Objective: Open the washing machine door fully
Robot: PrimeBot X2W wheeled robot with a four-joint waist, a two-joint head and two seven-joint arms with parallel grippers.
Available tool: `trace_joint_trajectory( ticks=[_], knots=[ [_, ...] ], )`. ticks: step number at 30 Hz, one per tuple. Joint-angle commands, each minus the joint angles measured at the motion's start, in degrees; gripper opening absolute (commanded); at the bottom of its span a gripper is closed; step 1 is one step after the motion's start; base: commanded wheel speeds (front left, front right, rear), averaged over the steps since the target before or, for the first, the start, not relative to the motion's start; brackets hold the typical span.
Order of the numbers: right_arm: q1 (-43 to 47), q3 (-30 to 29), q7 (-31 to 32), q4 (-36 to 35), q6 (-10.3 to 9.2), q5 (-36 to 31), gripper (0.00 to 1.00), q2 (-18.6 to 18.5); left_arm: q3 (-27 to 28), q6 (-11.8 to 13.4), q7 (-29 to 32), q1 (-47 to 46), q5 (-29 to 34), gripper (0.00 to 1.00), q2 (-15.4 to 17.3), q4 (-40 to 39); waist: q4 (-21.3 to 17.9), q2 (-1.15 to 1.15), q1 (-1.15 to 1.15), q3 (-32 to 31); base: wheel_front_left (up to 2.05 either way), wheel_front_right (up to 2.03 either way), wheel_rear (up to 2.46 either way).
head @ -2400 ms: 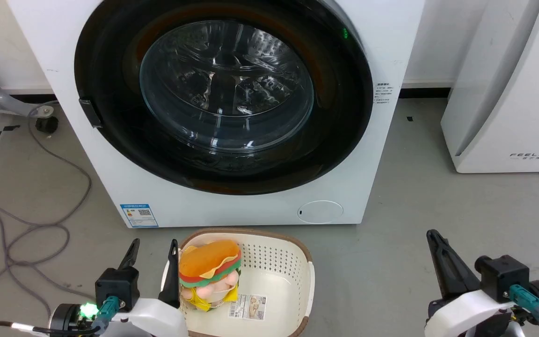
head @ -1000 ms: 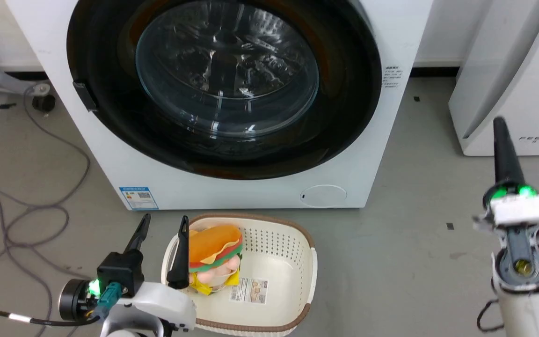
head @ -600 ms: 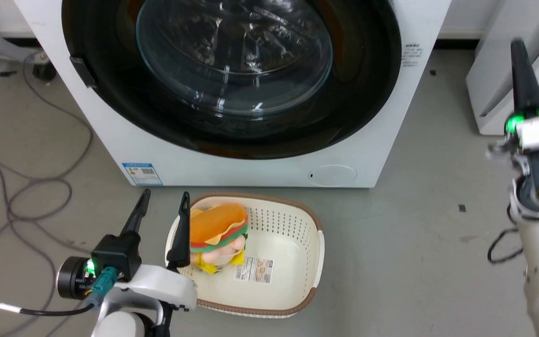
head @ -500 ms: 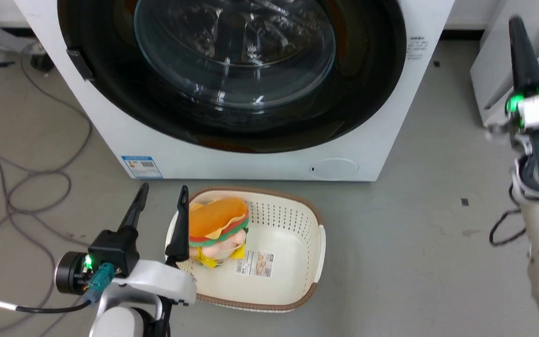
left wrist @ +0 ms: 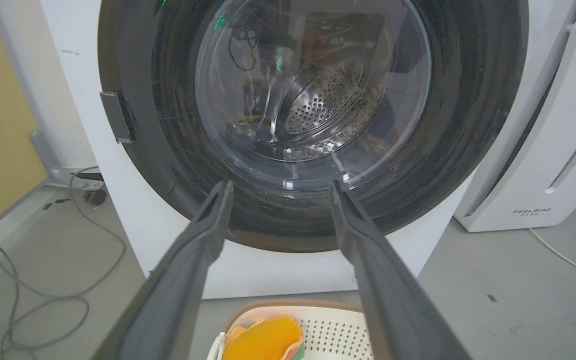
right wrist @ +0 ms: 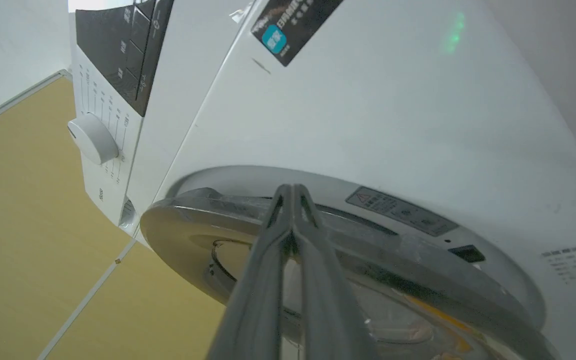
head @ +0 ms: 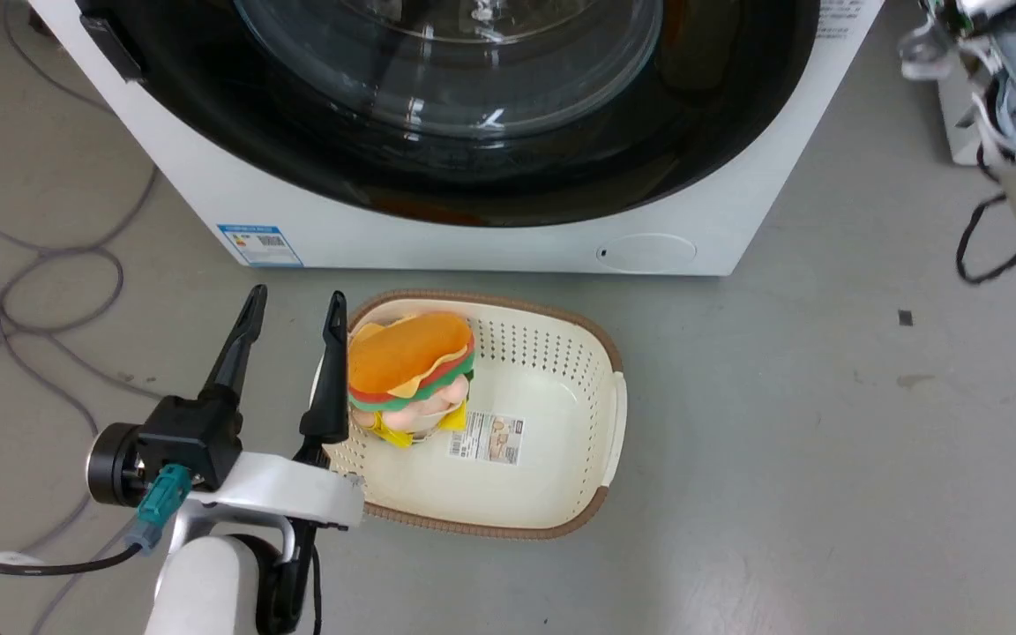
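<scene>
My right gripper (right wrist: pixel 292 190) is clenched empty at the washing machine door (right wrist: pixel 178 230) rim, my left gripper (head: pixel 295 298) released. The door looks heavy, stiff and slick, so I'd hook its edge.

The washing machine door (left wrist: pixel 468 125) is glossy black around clear glass; the washer (head: pixel 490 251) is white. At six o'clock of it, the basket (head: pixel 552 353) is cream, brown-rimmed and dot-perforated; the plush burger (head: pixel 411 348) is orange, green, red and yellow.
</scene>
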Motion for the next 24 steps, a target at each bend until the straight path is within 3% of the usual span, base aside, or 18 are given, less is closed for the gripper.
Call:
trace_joint_trajectory(
  ticks=[1, 10, 24],
  knots=[
    [-4.6, 2.9, 1.2, 3.9, 0.05, 1.5, 0.00, -0.3, 0.1, -0.4, -0.7, -1.3, -0.5, 1.00, 0.0, -0.1, 0.2, 0.00, -0.01, 0.9, 0.00, 0.00, 0.00],
    [-15.7, 11.4, 7.3, 14.6, 0.05, 3.4, 0.00, 1.2, 0.3, -0.9, -1.6, -2.9, -1.4, 1.00, 0.0, -0.2, 0.4, 0.00, -0.01, 3.4, 0.00, 0.00, 0.00],
    [-28.6, 25.3, 18.6, 24.7, 0.05, 7.2, 0.00, 1.9, 0.0, -1.5, -3.3, -5.7, -2.8, 1.00, 0.0, 0.2, 0.8, 0.00, -0.01, 7.0, 0.00, 0.00, 0.00]
  ],
)
